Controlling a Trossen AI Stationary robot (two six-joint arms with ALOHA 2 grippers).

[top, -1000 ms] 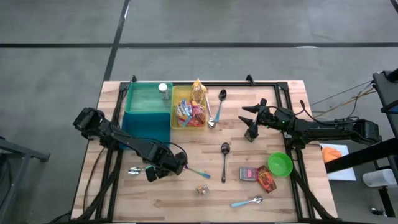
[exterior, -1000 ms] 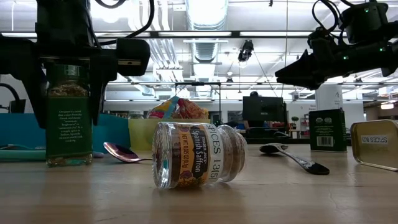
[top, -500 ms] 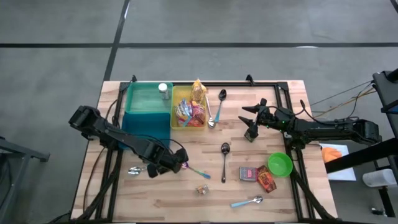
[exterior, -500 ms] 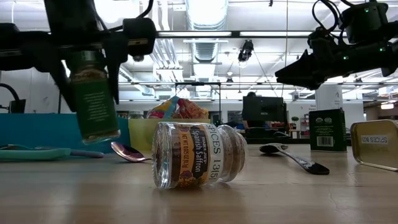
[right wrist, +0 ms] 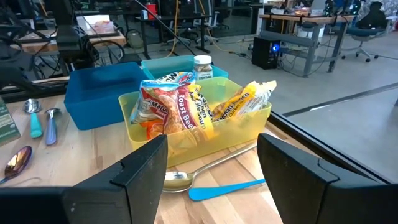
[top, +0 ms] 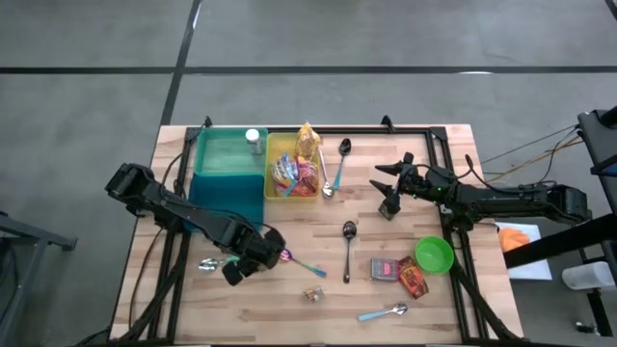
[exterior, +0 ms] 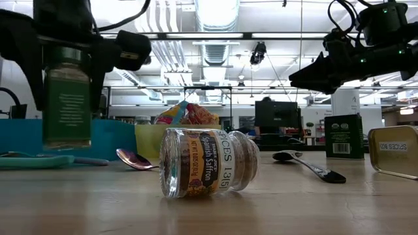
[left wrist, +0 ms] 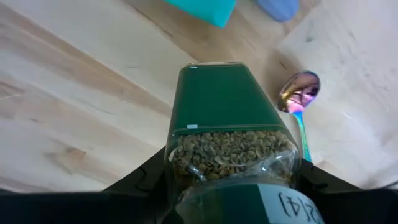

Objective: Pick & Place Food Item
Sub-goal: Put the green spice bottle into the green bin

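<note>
Herb jar (exterior: 66, 98) hangs clamped in the left claw (top: 241, 266) above the tabletop (top: 386, 299), mid-carry; next likely calls for the teal bin (top: 229, 169) beyond it. Right claw (top: 390, 188) waits open, empty.

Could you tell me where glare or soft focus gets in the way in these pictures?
Low view: bright ceiling lights wash out the top, leaving both arms as dark silhouettes. Left wrist view: the green spice jar fills the picture, its nearest end soft. Right wrist view: the right gripper fingers are blurred; the yellow bin is sharp.

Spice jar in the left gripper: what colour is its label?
Dark green; the spice jar shows best in the left wrist view.
</note>
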